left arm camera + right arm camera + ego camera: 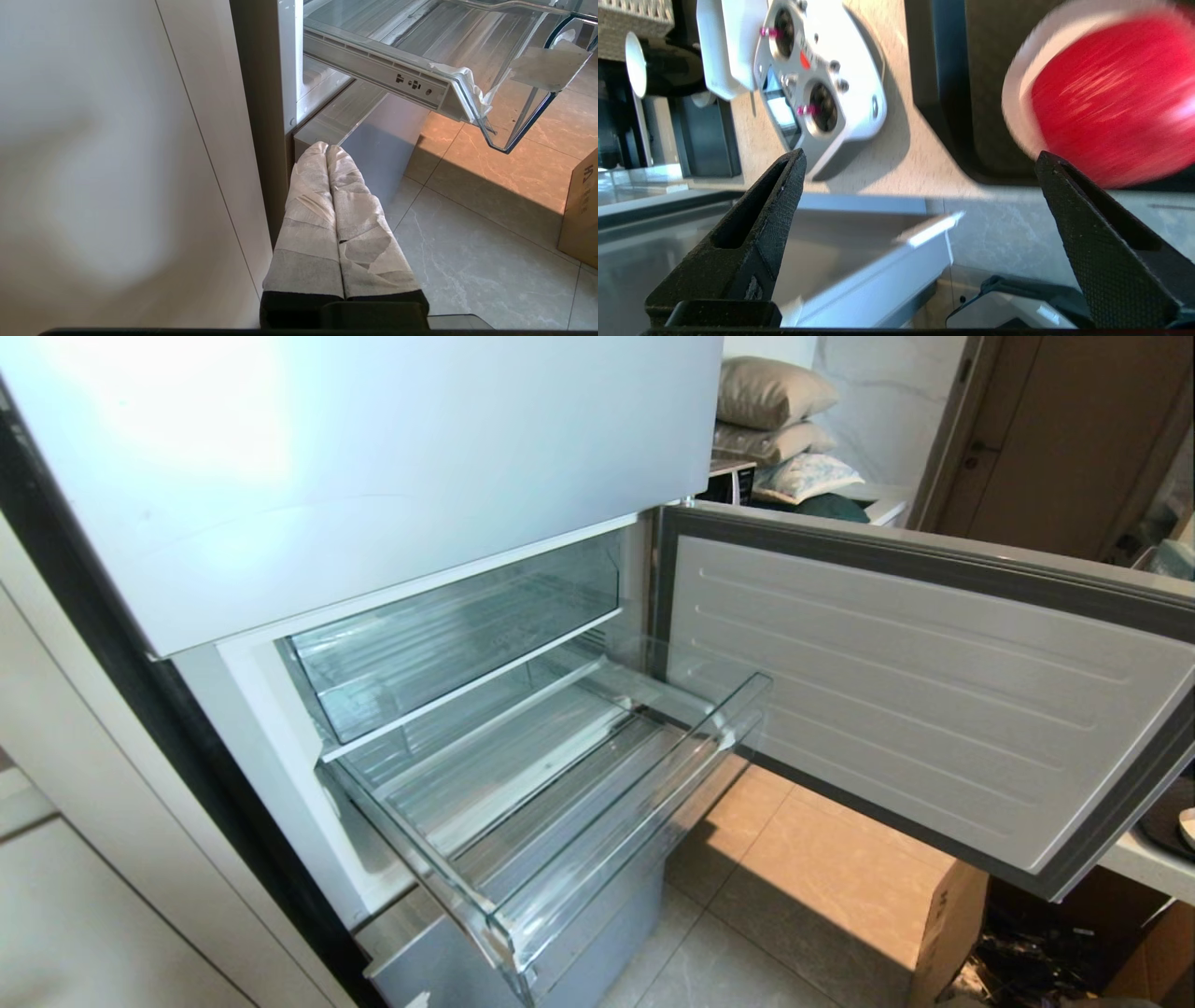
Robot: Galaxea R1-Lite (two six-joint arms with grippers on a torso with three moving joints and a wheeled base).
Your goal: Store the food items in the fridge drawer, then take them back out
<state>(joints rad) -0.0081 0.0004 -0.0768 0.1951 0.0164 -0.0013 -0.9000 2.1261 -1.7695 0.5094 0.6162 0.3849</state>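
The left gripper (329, 149) hangs low beside the fridge, its wrapped fingers pressed together on nothing. The fridge drawer (644, 803) stands pulled out, with no food in it. The right gripper (920, 163) has its jaws fully wide and empty. The red apple (1111, 98) sits on a white dish (1015, 100), just beyond the tip of one finger and off the centre line. If the jaws close from here, I think that finger may hit the round fruit and roll it away.

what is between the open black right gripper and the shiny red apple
Nothing: in the right wrist view the right gripper is open and empty, with only dark tray and countertop between it and the red apple.
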